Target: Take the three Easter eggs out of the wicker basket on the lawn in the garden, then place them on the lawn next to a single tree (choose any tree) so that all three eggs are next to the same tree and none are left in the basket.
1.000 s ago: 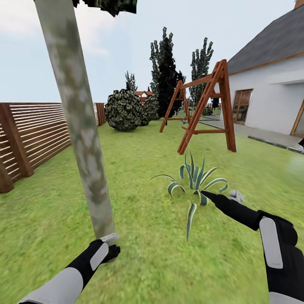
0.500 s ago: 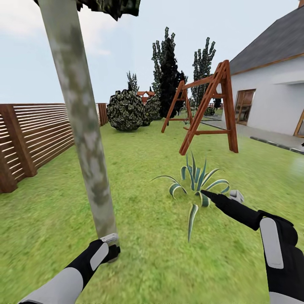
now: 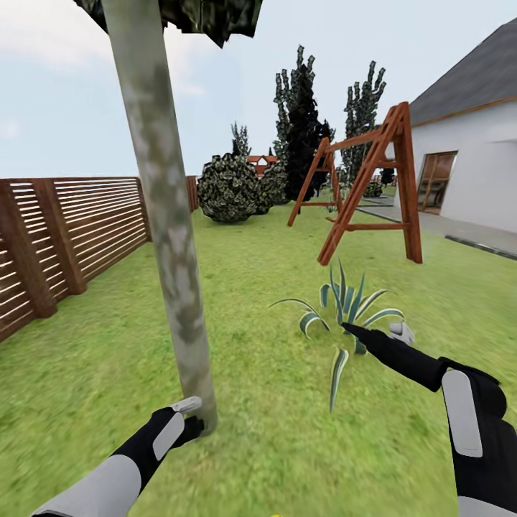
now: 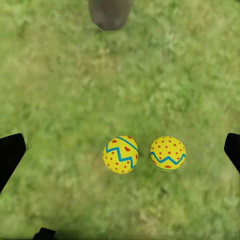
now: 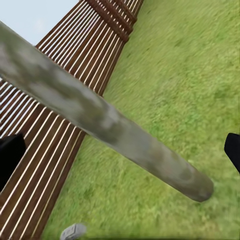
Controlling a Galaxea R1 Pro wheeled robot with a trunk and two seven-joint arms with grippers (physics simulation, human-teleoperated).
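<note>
Two yellow Easter eggs with red dots and blue zigzags, one [image 4: 120, 154] beside the other [image 4: 168, 153], lie on the lawn [image 4: 60, 90] a short way from the tree's base [image 4: 109, 12]. My left gripper [image 3: 192, 417] hangs low by the foot of the pale mottled tree [image 3: 169, 230], open, its dark fingers [image 4: 10, 155] spread wide above the eggs and holding nothing. Over the grass to the right, my right gripper [image 3: 375, 332] is open and empty, and its fingers [image 5: 10, 155] frame the tree trunk [image 5: 110, 127]. The wicker basket is out of view.
A spiky striped agave [image 3: 346, 309] grows just behind the right gripper. A brown slatted fence [image 3: 64, 230] runs along the left. A wooden swing frame [image 3: 373, 187], round bushes [image 3: 230, 188], dark cypresses [image 3: 305, 122] and a white house [image 3: 481, 165] stand farther back.
The whole picture has slid rightward, so the camera has turned left. Both arms keep their place in the view and both grippers stay open.
</note>
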